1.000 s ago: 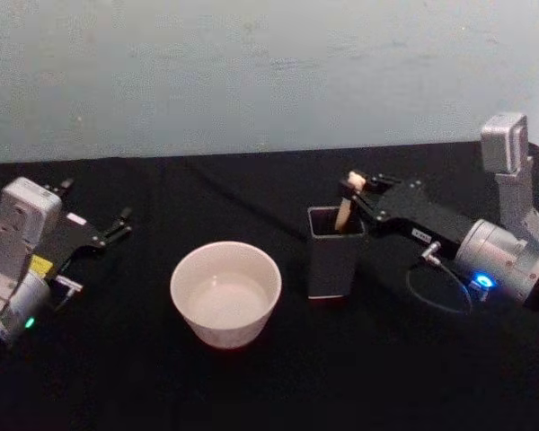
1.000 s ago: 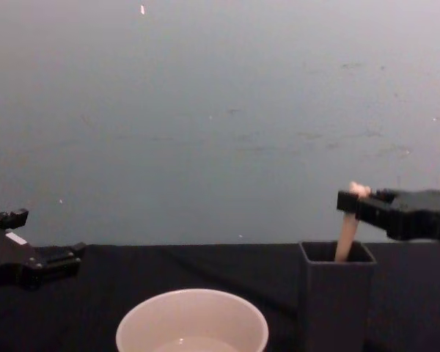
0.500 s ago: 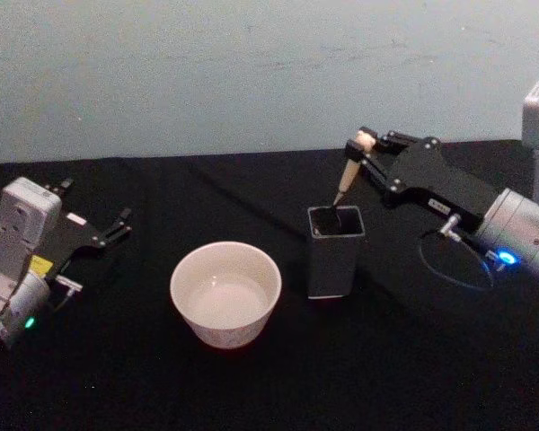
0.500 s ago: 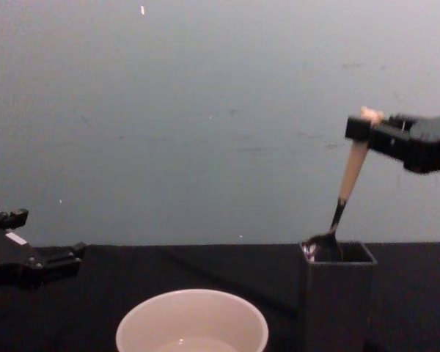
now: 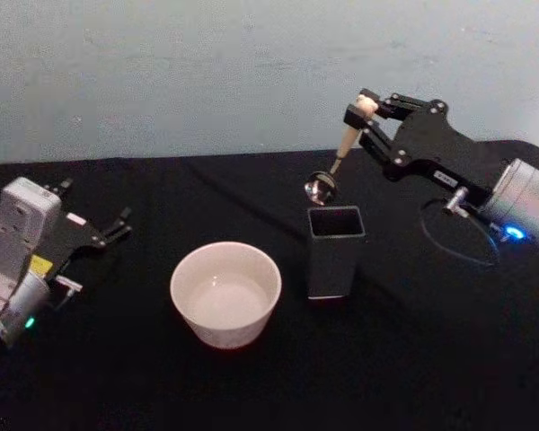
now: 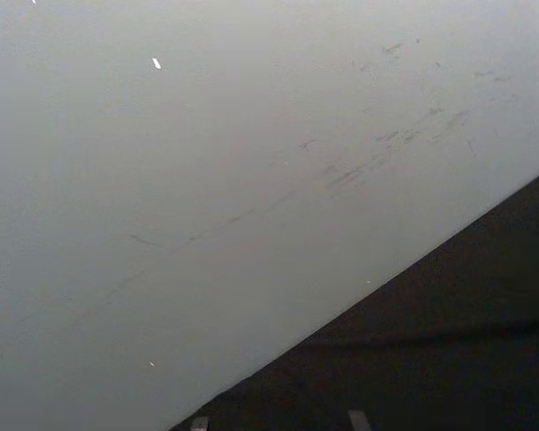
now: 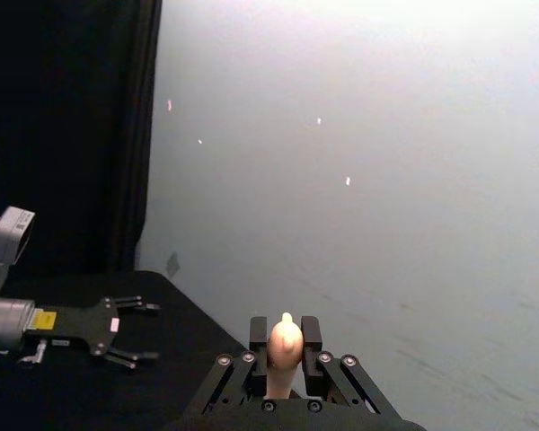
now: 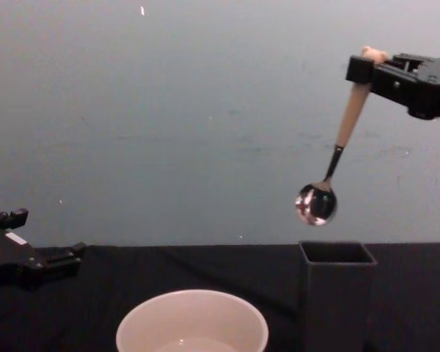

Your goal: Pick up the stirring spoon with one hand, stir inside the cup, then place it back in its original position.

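Peach-handled, shiny round-bowled stirring spoon (image 8: 343, 126) clamped in right tool (image 5: 363, 107), left tool (image 5: 92, 206) parked, splayed

Raised the right gripper (image 5: 360, 109) higher and drew the stirring spoon (image 5: 343, 148) fully out of the dark grey holder (image 5: 334, 256). Hangs tilted now, shiny bowl clear above the rim near its left edge, no longer inside.

It looks like a test lab: a bare pale grey wall (image 5: 207, 72) behind a black cloth-covered surface (image 5: 413, 359).
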